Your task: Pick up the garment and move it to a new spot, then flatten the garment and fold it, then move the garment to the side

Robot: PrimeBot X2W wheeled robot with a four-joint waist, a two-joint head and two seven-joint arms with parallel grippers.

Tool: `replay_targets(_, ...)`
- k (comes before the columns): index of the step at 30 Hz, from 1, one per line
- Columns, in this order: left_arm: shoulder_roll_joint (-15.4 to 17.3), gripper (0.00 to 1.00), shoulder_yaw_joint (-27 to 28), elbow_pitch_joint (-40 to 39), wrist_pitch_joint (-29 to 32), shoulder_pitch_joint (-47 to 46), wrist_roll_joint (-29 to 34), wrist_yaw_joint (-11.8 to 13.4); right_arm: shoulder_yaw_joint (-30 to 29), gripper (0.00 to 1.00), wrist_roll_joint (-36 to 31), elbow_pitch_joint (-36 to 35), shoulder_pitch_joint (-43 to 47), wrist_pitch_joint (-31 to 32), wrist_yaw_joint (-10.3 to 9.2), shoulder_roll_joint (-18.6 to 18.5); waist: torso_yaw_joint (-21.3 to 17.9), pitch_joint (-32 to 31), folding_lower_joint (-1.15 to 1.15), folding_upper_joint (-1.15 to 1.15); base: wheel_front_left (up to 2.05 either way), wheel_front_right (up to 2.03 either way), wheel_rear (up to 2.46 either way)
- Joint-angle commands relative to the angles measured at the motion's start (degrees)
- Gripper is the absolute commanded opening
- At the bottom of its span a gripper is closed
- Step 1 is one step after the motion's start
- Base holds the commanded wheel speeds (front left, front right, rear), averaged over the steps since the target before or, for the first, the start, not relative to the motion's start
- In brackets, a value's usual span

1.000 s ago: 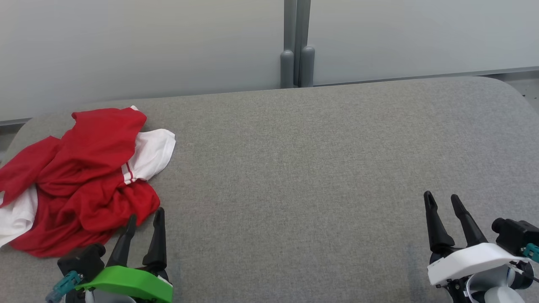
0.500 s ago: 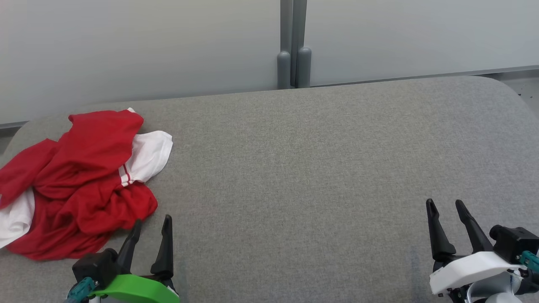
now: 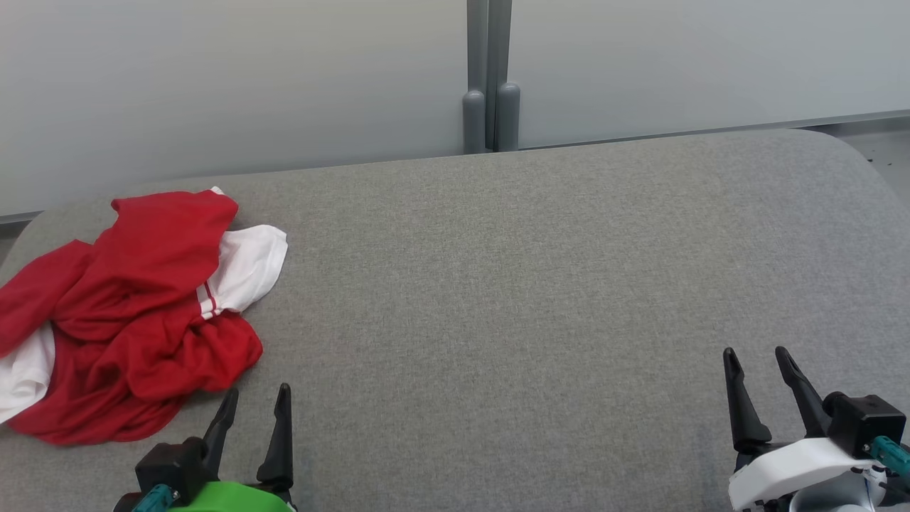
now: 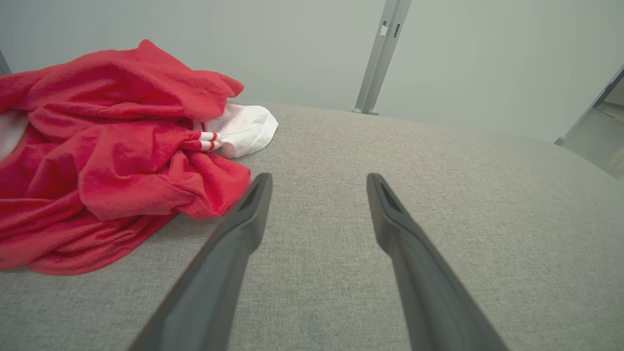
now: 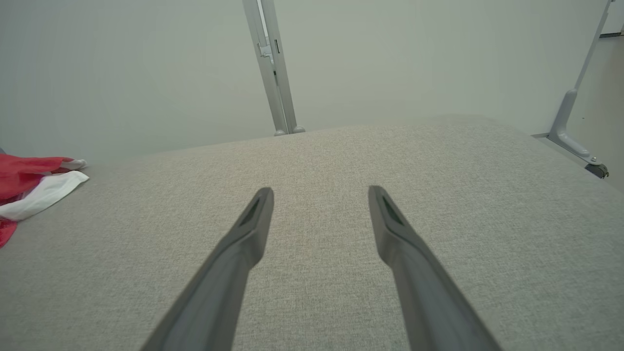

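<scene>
LAUNDRY DUTY: The garment (image 3: 135, 313), a crumpled red-and-white heap, lies just ahead and to the left of the left gripper (image 3: 257, 390). That gripper's fingers are spread wide with nothing between them, and in the left wrist view its left fingertip sits just beside the cloth's near edge. The right gripper (image 3: 753, 351), equally wide and empty, hovers over bare table (image 3: 533, 284), with the garment well away to its left.

The first step, the pick-up, appears to be in hand but not yet begun. The next move likely calls for the left gripper to shift left and forward, drop onto a raised fold and pinch it.

A grey post (image 3: 489, 107) and pale wall (image 3: 213, 85) stand well ahead of both grippers, beyond the table's far edge. No object stands between the left gripper and the cloth. The likelier trouble is the tangle itself, which may lift as a bunch.
</scene>
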Motion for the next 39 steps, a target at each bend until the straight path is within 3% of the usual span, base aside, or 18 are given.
replay_targets(1,-0.1,1.00,0.2,0.0,-0.5,0.6,1.4,-0.2,-0.1,1.00,-1.4,0.0,0.2,-0.7,0.03,-0.2,0.0,0.0,0.00,0.50,0.00,0.00,0.00)
replay_targets(23,-1.3,1.00,1.3,-0.8,-3.0,2.4,10.1,-0.2,0.3,1.00,-10.0,-0.4,1.1,-3.1,0.03,-0.3,0.1,-0.1,0.00,0.61,0.00,0.00,0.00)
replay_targets(39,-2.2,1.00,2.7,-0.9,-3.3,2.4,10.4,-0.2,0.3,1.00,-7.3,-1.6,1.0,-3.4,0.04,-0.2,-0.3,0.1,0.00,0.64,0.00,0.00,0.00)
